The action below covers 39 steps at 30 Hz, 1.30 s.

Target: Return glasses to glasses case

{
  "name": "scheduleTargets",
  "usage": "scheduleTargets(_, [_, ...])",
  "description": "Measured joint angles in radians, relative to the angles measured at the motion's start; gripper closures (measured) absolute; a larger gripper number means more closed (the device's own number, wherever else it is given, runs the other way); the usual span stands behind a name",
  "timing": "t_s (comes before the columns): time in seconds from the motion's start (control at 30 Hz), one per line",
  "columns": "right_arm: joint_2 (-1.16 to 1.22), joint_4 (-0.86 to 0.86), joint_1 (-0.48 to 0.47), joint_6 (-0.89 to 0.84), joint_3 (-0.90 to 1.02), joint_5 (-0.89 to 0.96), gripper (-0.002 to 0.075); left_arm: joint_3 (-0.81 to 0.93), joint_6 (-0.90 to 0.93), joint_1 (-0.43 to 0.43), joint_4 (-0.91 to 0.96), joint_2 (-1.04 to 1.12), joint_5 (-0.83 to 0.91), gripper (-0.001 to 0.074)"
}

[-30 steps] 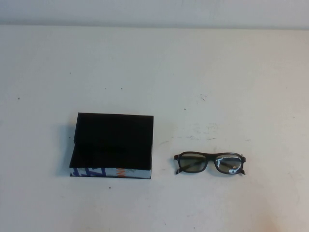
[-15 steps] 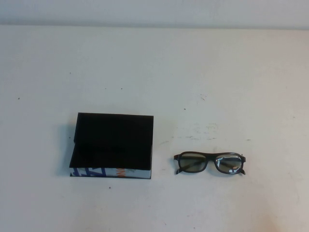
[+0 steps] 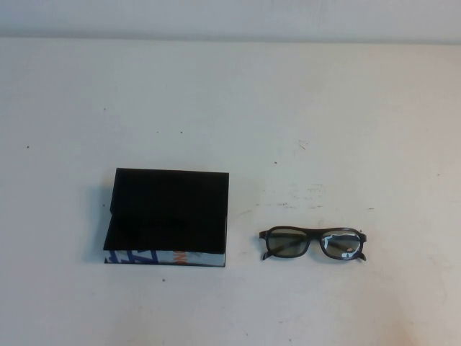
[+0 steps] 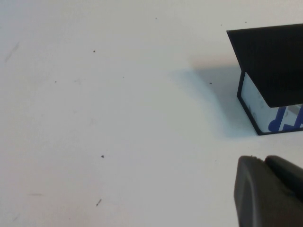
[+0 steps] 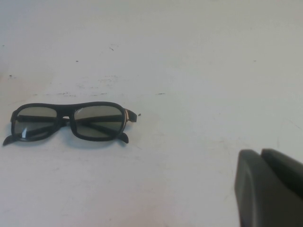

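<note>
The glasses case [image 3: 169,213] is a flat black box with a blue, white and orange strip along its near edge, lying left of centre on the white table. Its black lid overhangs its white side in the left wrist view [image 4: 272,61]. The dark-rimmed glasses [image 3: 313,243] lie folded to the case's right, lenses facing me; they also show in the right wrist view [image 5: 71,122]. My left gripper [image 4: 264,158] is shut and empty, off the case's left corner. My right gripper [image 5: 261,152] is shut and empty, to the right of the glasses. Neither gripper shows in the high view.
The white table [image 3: 288,108] carries small dark specks and scuff marks [image 3: 306,191] behind the glasses. A pale wall edge [image 3: 230,32] runs along the back.
</note>
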Motion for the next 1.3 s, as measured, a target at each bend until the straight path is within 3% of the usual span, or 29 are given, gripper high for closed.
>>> scheduleTargets(0.43, [0.0,0.046,0.0,0.0,0.0,0.0,0.0737,0.0,0.0,0.0,0.0,0.0,0.0,0.0738])
scheduleTargets(0.8, [0.0,0.575,0.0,0.0,0.0,-0.219,0.0737,0.0,0.0,0.0,0.0,0.0,0.0,0.0738])
scheduleTargets(0.93, [0.0,0.684,0.0,0.0,0.0,-0.251,0.0737,0.0,0.0,0.0,0.0,0.0,0.0,0.0738])
scheduleTargets(1.17, [0.057,0.755,0.0,0.0,-0.071,-0.096,0.0737,0.0,0.0,0.0,0.0,0.0,0.0,0.0738])
scheduleTargets(1.3, [0.245,0.654,0.0,0.0,-0.232,0.117,0.0737,0.0,0.0,0.0,0.0,0.0,0.0,0.0738])
